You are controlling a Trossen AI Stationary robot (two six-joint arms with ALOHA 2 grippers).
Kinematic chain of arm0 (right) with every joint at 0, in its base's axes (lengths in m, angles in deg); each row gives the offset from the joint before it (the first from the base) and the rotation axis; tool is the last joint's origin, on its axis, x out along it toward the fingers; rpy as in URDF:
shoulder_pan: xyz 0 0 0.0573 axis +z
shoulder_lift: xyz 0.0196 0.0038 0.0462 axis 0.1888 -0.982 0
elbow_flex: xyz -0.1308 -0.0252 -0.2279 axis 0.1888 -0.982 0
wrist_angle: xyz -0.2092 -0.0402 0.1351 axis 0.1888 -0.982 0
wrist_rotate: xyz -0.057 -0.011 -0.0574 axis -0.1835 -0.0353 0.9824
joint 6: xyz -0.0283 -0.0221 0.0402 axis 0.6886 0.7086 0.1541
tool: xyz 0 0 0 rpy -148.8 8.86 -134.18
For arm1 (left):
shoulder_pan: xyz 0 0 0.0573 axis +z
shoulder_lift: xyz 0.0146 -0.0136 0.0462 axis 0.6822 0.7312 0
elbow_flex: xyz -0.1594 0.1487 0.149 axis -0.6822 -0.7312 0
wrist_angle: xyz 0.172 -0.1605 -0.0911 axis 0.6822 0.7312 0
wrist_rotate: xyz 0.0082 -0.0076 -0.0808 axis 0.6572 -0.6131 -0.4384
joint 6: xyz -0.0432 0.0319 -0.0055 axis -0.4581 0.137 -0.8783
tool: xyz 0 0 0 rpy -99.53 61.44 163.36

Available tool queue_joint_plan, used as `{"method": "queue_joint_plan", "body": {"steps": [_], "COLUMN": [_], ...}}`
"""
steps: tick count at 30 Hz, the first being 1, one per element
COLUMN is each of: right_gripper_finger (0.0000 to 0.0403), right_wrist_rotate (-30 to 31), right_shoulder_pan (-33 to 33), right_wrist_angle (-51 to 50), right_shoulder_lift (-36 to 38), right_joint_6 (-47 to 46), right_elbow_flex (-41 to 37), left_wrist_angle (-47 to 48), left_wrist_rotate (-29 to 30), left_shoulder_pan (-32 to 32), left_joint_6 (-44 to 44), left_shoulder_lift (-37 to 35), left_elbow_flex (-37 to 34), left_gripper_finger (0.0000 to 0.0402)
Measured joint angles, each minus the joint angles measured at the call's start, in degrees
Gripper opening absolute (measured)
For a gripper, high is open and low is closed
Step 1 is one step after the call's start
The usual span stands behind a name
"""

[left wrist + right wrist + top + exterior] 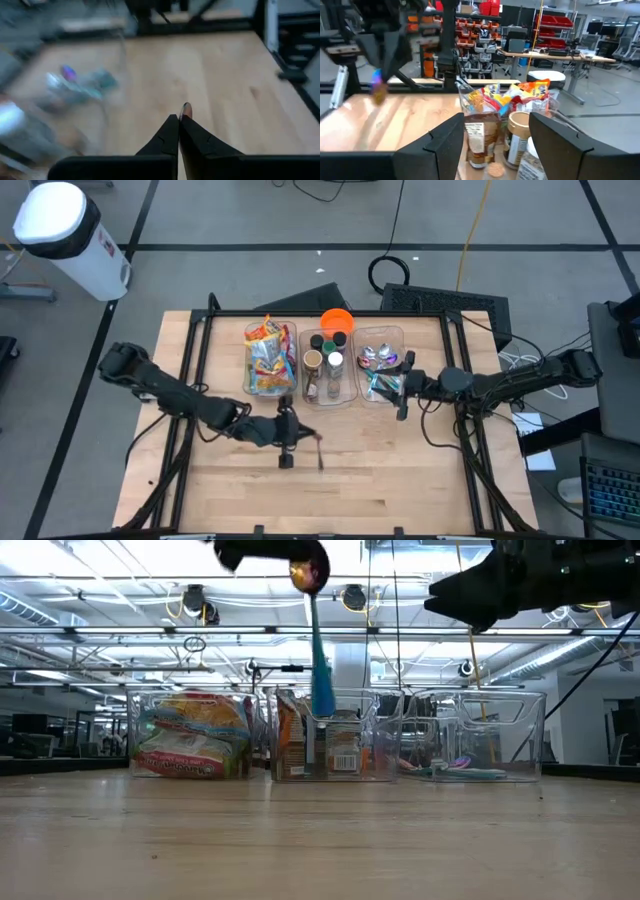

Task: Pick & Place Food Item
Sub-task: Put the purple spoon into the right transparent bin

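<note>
A spoon [318,650] hangs in the air over the counter [400,470], just near of the three bins [330,367], grasped by the clenched left pincer [287,442], while the right pincer [403,393] hovers released above the right bin.

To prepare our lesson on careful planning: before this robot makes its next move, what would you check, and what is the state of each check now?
1. Left gripper shut on the teal-handled spoon: ok.
2. Spoon hanging clear above the wooden table: ok.
3. Grip secure: cannot tell; only a small tip shows between the fingers in the left wrist view.
4. Right gripper open, holding nothing: ok.
5. Right gripper out of the left arm's way, over by the right-hand clear plastic bin: ok.
6. Where the spoon should go: cannot tell.
</note>
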Motion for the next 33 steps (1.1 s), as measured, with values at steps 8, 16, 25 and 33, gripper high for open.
{"method": "queue_joint_plan", "body": {"steps": [8,16,25,33], "right_gripper_finger": [0.0215,0.0225,0.0243,0.019], "right_wrist_rotate": [-0.02,0.0,-0.03,-0.06], "right_shoulder_pan": [4.13,9.94,8.25,8.04], "right_wrist_angle": [1.61,4.73,3.98,3.32], "right_shoulder_lift": [-1.46,-15.34,-33.47,-37.0], "right_joint_6": [-2.81,-2.61,-0.84,-1.45], "right_elbow_flex": [0.0,7.11,19.19,21.9], "left_wrist_angle": [9.18,6.99,7.32,8.41], "left_wrist_rotate": [7.35,18.68,19.44,20.92], "left_shoulder_pan": [0.7,1.41,0.59,0.59], "left_joint_6": [12.29,15.98,14.47,14.06], "left_shoulder_lift": [0.8,0.84,1.09,1.22], "left_elbow_flex": [14.09,15.31,15.31,15.31], "left_gripper_finger": [0.0005,0.0004,0.0003,0.0004]}}
